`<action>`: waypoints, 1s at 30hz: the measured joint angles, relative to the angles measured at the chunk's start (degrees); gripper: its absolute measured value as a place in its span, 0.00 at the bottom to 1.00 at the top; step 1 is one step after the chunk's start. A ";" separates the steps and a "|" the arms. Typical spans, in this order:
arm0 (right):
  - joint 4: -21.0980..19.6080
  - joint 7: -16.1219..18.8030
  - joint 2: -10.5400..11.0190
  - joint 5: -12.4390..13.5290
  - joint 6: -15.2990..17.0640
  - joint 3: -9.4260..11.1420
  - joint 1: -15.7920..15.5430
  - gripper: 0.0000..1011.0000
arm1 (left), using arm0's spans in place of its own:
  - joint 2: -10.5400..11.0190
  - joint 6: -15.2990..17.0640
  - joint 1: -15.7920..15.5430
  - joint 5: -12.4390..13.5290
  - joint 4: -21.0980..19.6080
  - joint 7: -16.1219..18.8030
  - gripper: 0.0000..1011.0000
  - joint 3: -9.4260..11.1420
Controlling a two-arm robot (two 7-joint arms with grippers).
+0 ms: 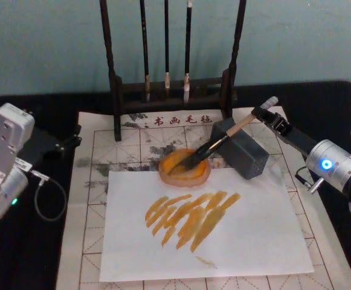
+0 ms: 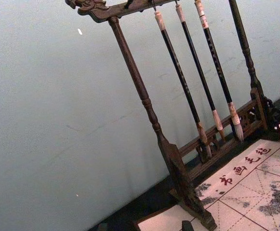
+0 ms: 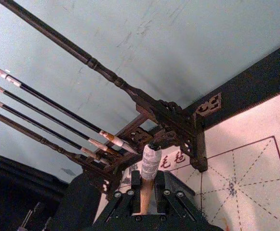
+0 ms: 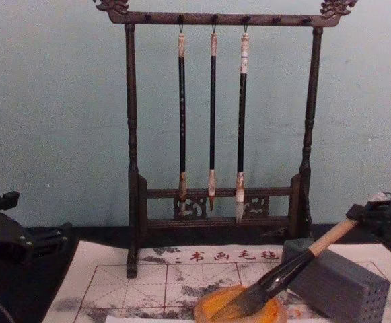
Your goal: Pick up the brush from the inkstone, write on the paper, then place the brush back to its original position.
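The brush (image 1: 223, 140) lies slanted, its dark tip in the round orange inkstone (image 1: 184, 169) and its pale handle across a grey block (image 1: 241, 150). My right gripper (image 1: 264, 115) is at the handle's upper end, over the paper's far right corner. In the right wrist view its fingers (image 3: 136, 185) press both sides of the handle just below the whitish end cap (image 3: 150, 161). The chest view shows the brush (image 4: 296, 266) rising from the inkstone (image 4: 239, 311) to that gripper (image 4: 370, 212). The red-gridded paper (image 1: 96, 181) carries a white sheet (image 1: 235, 241) with orange strokes. My left gripper (image 1: 71, 141) rests off the paper's left edge.
A dark wooden brush stand (image 1: 174, 90) with three thin hanging brushes (image 4: 212, 121) stands at the back of the paper, close behind the grey block. Black table cloth (image 1: 42, 254) lies on either side. A teal wall closes off the back.
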 joint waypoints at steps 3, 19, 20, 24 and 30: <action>0.00 0.00 0.00 0.00 0.00 0.00 0.00 0.19 | 0.00 0.00 0.00 0.00 0.00 0.00 0.99 0.00; -0.01 -0.03 0.21 0.74 0.37 -0.04 0.00 0.19 | 0.00 0.00 0.00 0.00 0.00 0.00 0.99 0.00; -0.08 -0.08 0.34 1.59 0.91 0.01 0.00 0.19 | 0.00 0.00 0.00 0.00 0.00 0.00 0.99 0.00; -0.49 -0.56 0.52 4.14 2.59 0.49 0.00 0.19 | 0.00 0.00 0.00 0.00 0.00 0.00 0.99 0.00; -1.47 -1.38 0.83 7.53 4.40 1.10 -0.01 0.19 | 0.00 0.00 0.00 0.00 0.00 0.00 0.99 0.00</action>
